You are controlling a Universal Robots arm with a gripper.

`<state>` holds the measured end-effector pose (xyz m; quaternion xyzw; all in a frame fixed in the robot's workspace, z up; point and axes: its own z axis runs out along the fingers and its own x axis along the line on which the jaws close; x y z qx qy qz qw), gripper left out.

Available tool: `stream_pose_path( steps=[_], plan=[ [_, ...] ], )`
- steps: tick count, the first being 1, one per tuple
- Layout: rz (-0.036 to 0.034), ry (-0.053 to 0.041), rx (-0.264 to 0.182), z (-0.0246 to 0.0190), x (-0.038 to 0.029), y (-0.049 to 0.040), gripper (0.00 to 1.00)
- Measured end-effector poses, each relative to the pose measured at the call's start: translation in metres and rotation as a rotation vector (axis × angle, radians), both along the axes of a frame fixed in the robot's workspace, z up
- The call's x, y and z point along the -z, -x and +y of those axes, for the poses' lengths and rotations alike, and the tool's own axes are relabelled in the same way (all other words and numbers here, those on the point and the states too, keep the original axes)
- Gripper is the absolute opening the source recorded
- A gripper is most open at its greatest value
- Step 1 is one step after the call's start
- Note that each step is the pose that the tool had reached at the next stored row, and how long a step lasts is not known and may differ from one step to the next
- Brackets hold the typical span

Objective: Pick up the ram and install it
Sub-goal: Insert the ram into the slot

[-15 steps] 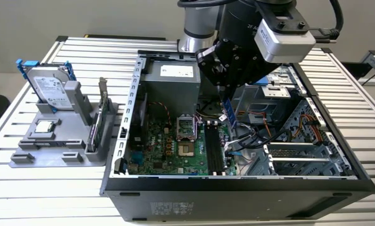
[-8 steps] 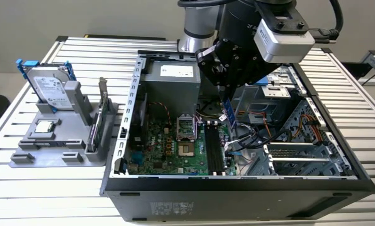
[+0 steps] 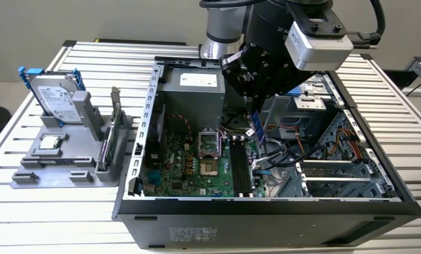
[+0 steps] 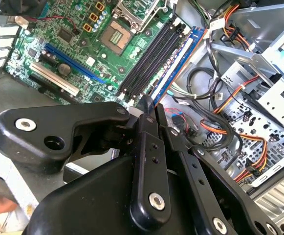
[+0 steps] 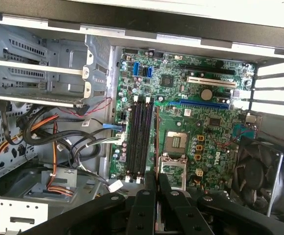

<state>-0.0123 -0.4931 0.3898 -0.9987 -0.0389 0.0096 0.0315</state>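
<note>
The motherboard (image 3: 189, 166) lies in the case (image 3: 267, 211). In the exterior view the ram (image 3: 257, 127) hangs at the slots' (image 3: 240, 169) one o'clock end, and the rack (image 3: 55, 178) stands at the case's nine o'clock.

The arm (image 3: 218, 24) has a smooth silver tube section with a grey ring. Beyond it is a bulky matt black wrist housing (image 3: 271, 32) with small white lettering. A pale grey box camera (image 3: 318, 45) with a black bracket on top is fixed to the housing, and a thick black cable (image 3: 375, 18) loops behind it. The gripper (image 4: 146, 105) is mostly black, with flat rounded link bars (image 4: 58, 132), narrow fingers (image 5: 164, 186) and round silver screws (image 4: 25, 124) at the joints.
</note>
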Motion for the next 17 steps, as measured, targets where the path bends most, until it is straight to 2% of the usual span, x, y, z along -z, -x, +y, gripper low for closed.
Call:
stream_pose_path(
  steps=[17],
  plan=[
    [0.0, 0.0001, 0.023, 0.0, 0.0, 0.0, 0.0]
  ],
)
